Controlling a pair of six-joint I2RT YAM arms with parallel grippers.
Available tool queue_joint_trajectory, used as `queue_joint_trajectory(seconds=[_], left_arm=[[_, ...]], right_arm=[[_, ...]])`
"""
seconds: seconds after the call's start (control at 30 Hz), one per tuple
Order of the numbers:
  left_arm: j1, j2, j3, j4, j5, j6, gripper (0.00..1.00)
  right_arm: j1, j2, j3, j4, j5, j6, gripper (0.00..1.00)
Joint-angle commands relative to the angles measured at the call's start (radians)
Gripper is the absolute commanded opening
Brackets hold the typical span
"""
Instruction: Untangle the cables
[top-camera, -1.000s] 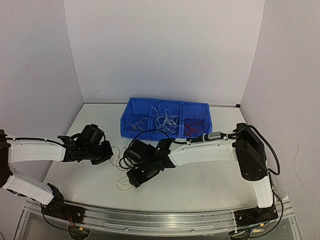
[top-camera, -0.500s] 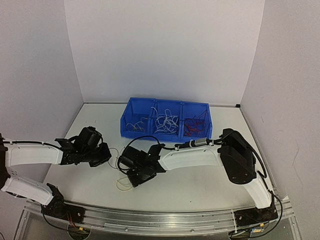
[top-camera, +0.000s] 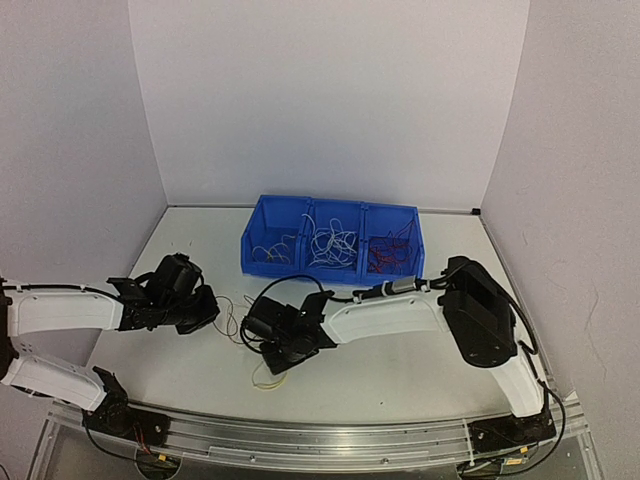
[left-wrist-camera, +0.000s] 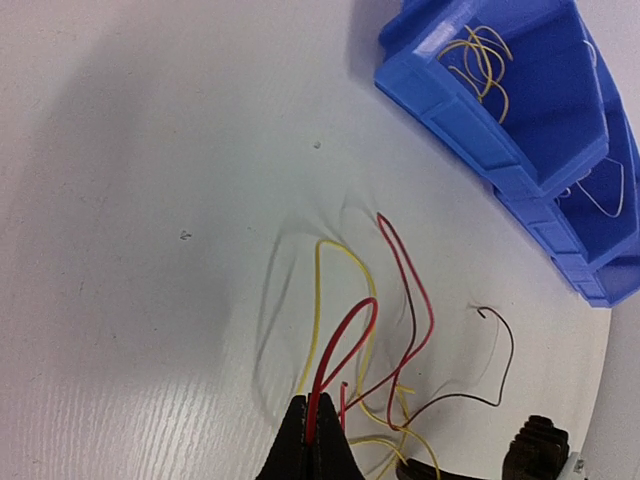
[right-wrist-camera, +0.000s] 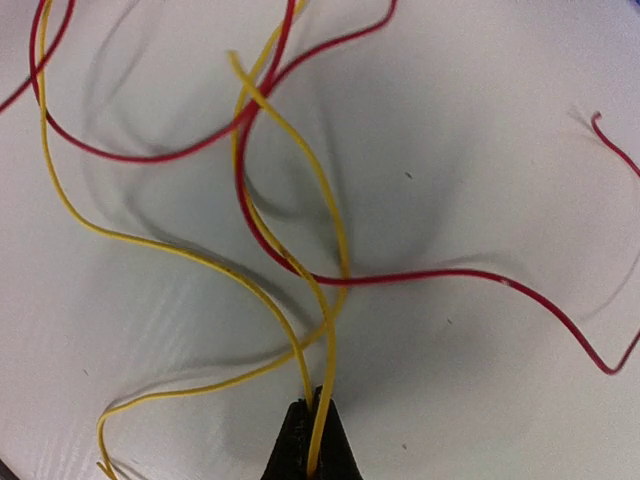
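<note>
Pinching, left gripper (left-wrist-camera: 312, 440): the jaws are pressed together on a red cable (left-wrist-camera: 335, 345), which rises from between the tips in a narrow loop.
Right gripper (right-wrist-camera: 313, 440): the jaws are closed tight on a yellow cable (right-wrist-camera: 333, 340); yellow strands run straight down into the tips.
Cables (top-camera: 235, 322): a loose tangle lies on the table (top-camera: 400, 370) between the two grippers, in front of the blue bin (top-camera: 330, 205).
Crossings: in the right wrist view, red and yellow strands cross each other several times above the fingertips; which lies on top cannot be told everywhere.
Other strands: beside the red loop in the left wrist view stands a tall yellow arch (left-wrist-camera: 316, 300), and a dark brown strand (left-wrist-camera: 505, 360) curls off to the right.
Bin contents: yellow wires in the left compartment, white in the middle, red in the right.
Arms: both reach inward low over the table, their grippers near each other but apart.
</note>
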Motion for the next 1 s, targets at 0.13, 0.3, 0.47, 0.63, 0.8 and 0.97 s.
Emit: queue_joint_trajectory(seconds=[0.13,0.3,0.47,0.63,0.8,0.97], left_arm=[[0.006,0.108,0.122,-0.308,-0.207,-0.178,0.00],[0.042,0.154,0.198,-0.461,-0.298,-0.220,0.00],[0.142,0.126,0.214,-0.505,-0.304,-0.171,0.00],[0.229,0.050,0.199,-0.560,-0.319,-0.153,0.00],[0.294,-0.017,0.184,-0.592,-0.325,-0.137,0.00],[0.299,-0.063,0.151,-0.477,-0.244,-0.019,0.00]], right_arm=[[-0.048,-0.381,-0.328,-0.064,0.179,-0.064,0.00],[-0.249,-0.638,-0.556,-0.146,0.253,-0.044,0.00],[-0.449,-0.837,-0.618,-0.225,0.431,-0.117,0.00],[-0.602,-0.967,-0.610,-0.280,0.544,-0.182,0.00],[-0.760,-1.074,-0.607,-0.302,0.578,-0.229,0.00],[-0.797,-1.109,-0.564,-0.298,0.354,-0.294,0.00]])
